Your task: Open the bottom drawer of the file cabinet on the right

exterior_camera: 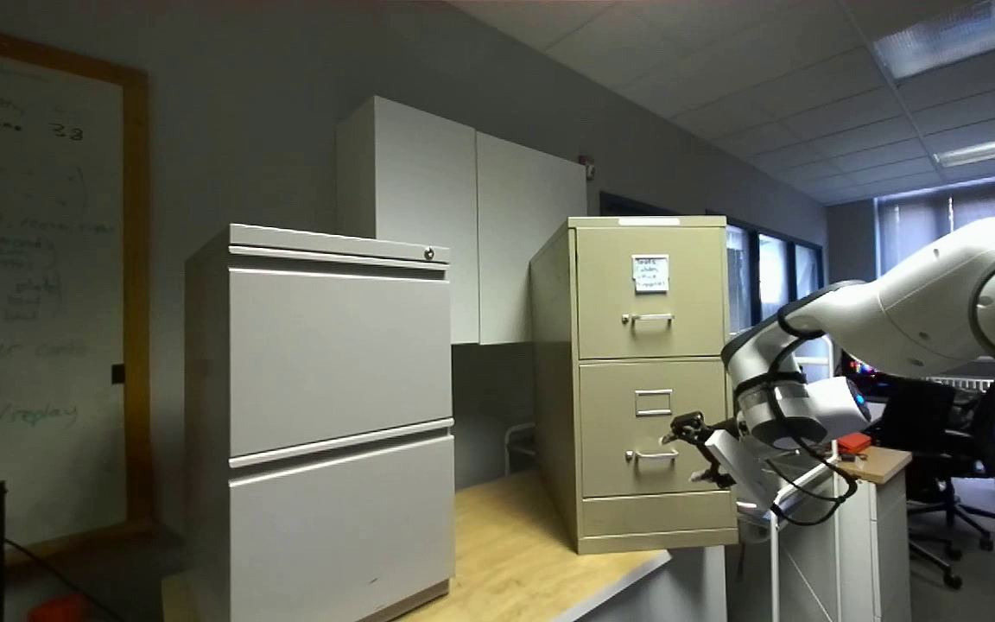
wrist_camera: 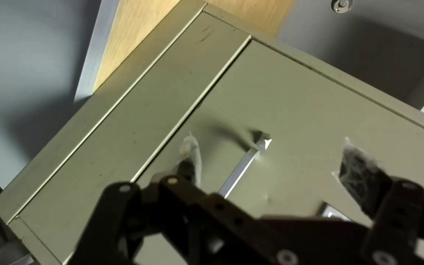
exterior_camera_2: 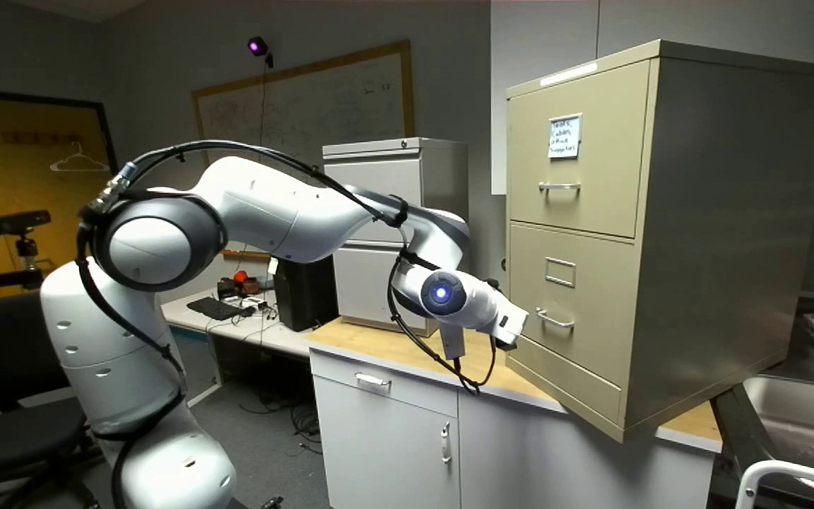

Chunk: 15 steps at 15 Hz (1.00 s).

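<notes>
Hand (exterior_camera: 681,458): fingers (wrist_camera: 361,173) spread, unloaded. Bottom drawer (exterior_camera: 631,432): closed, lowest in file cabinet (exterior_camera_2: 704,233), nine o'clock from hand in exterior view. Pull (exterior_camera: 655,455): long axis nine-to-three; contact with fingers hard to judge.

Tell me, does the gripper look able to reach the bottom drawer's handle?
Probably yes: the gripper is open, the wrist view shows the handle between its fingers, and nothing seems in the way.

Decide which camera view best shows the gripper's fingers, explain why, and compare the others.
The wrist view: both fingers appear large and spread, though blurred, with the drawer handle visible between them. In an exterior view the gripper looks small, fingers apart; in an exterior view the arm's end mostly hides it.
</notes>
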Tool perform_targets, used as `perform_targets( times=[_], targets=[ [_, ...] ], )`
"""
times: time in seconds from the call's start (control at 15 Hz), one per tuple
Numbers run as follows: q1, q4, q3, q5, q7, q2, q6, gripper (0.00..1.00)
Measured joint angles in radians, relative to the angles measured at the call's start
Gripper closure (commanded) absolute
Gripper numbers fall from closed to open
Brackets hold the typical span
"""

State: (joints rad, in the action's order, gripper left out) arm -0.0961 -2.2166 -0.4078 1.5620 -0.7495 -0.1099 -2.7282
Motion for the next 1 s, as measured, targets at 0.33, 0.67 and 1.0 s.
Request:
perform_targets(
  times=[0.33,0.67,1.0],
  targets=[
    [0.03,0.063,0.028,0.067,0.0,0.091,-0.159,0.0],
    [0.005,0.185,0.006,0.085,0.007,0.178,-0.189,0.0],
    [-0.021,0.291,-0.006,0.084,0.041,0.264,-0.158,0.0]
  ],
)
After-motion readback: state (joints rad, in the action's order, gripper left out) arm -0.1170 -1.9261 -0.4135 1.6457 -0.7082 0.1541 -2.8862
